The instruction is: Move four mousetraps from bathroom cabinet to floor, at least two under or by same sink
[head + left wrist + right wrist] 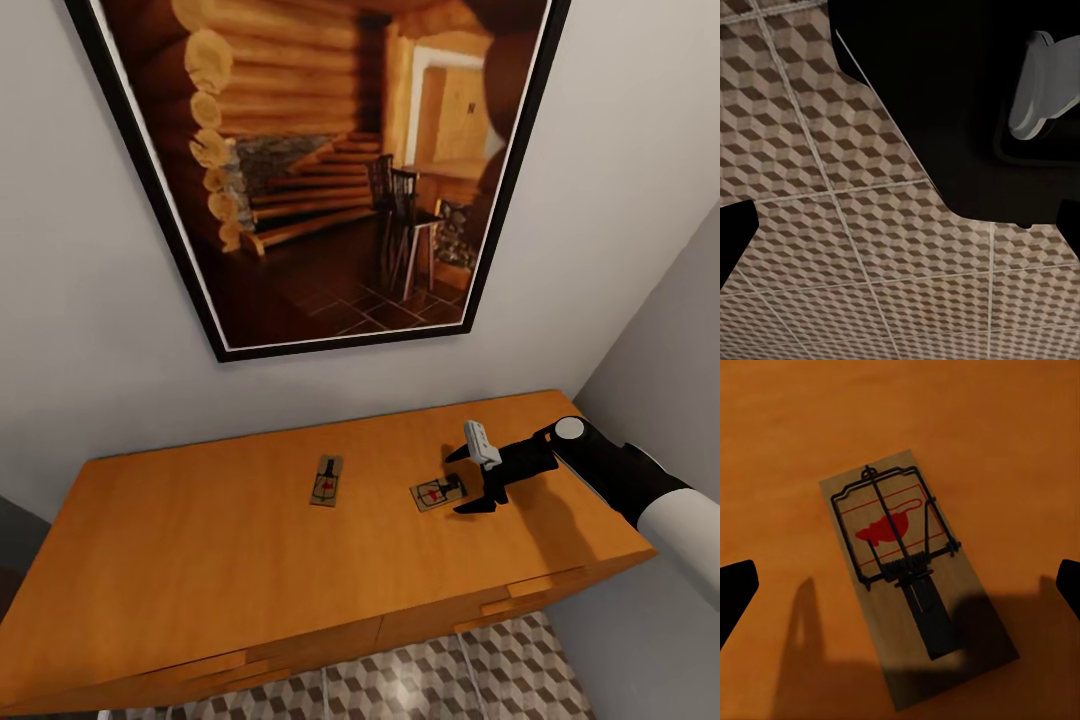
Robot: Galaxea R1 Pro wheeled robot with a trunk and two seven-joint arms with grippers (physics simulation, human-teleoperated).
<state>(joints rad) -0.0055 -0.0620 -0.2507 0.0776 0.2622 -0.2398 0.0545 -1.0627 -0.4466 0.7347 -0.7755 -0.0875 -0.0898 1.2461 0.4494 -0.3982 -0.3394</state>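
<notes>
Right gripper spread over mousetrap on cabinet.

A large picture in a thin black frame hangs on the pale wall, up and well away from the tool. It shows a log-cabin room: round log ends at one side, a wooden staircase over stonework, dark chairs on a glossy tiled floor, and a bright doorway behind them. A second, greyer wall meets the first in a corner just behind the tool.
</notes>
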